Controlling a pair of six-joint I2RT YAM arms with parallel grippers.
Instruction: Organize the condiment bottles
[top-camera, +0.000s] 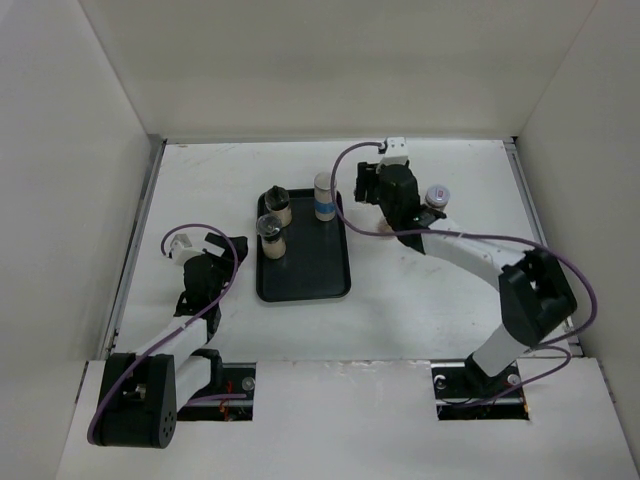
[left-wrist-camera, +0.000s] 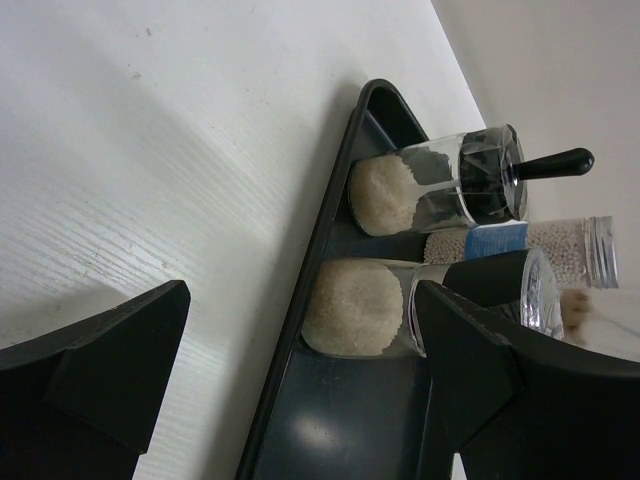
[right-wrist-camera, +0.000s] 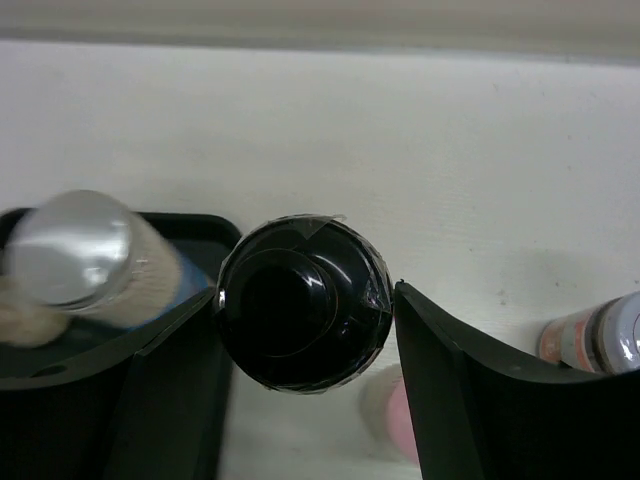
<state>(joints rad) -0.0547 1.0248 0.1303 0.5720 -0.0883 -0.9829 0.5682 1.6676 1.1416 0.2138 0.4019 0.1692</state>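
A black tray (top-camera: 305, 275) holds three condiment bottles: a black-knobbed one (top-camera: 277, 203), a clear-capped one (top-camera: 270, 236) and the tall blue-banded one (top-camera: 323, 196). My right gripper (top-camera: 371, 188) hangs just right of the tray's far corner, its fingers closed round a black-capped bottle (right-wrist-camera: 303, 303) seen from above; the left finger touches the cap and the right finger touches it too. A lilac-capped bottle (top-camera: 437, 196) stands to the right, also in the right wrist view (right-wrist-camera: 600, 338). My left gripper (top-camera: 205, 252) is open and empty, left of the tray (left-wrist-camera: 300, 330).
White walls close in the table on three sides. A blurred pink-capped thing (right-wrist-camera: 395, 415) lies on the table under the right gripper. The near half of the tray (left-wrist-camera: 340, 440) is bare. The right arm's purple cable (top-camera: 500, 240) loops over the table.
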